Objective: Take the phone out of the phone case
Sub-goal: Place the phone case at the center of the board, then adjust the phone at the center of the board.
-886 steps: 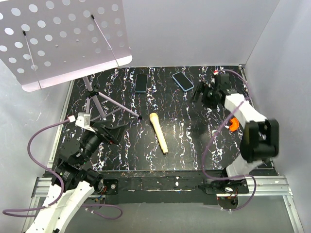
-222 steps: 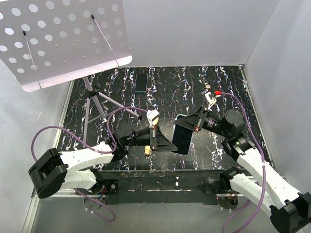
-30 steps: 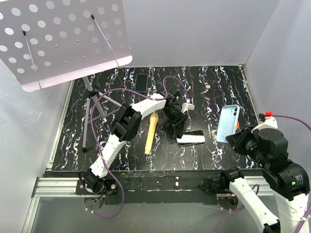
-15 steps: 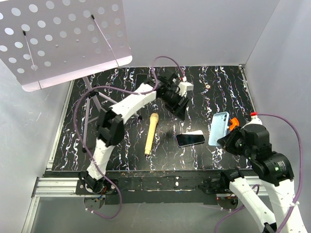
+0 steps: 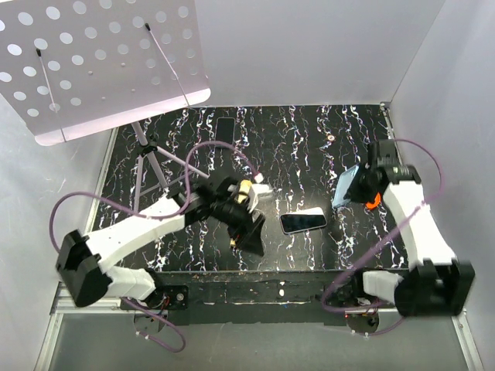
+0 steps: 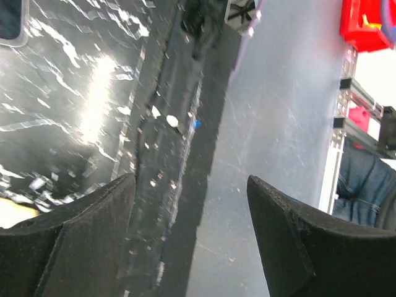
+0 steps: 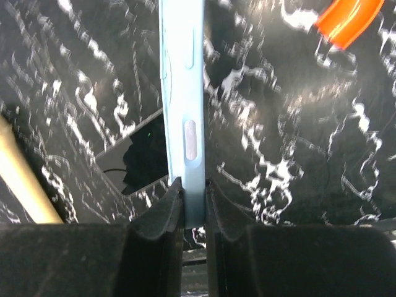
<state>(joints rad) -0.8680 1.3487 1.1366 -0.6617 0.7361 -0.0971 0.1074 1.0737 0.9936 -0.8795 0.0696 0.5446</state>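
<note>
Nearest me, my left gripper (image 5: 251, 236) hangs over the front of the marbled black table (image 5: 309, 154), its jaws spread wide and holding nothing. Just beyond it, to the right, the phone (image 5: 302, 222) lies flat on the table, screen up and bare of any cover. Further back, my right gripper (image 7: 193, 193) pinches the pale blue phone case (image 7: 183, 93) by its edge, held on end (empty, as far as I can tell). The separation looks done; only setting the case down seems left.

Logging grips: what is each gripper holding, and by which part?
Right gripper pinches the blue phone case near one end, across its thickness; left gripper is open, holding nothing.
</note>
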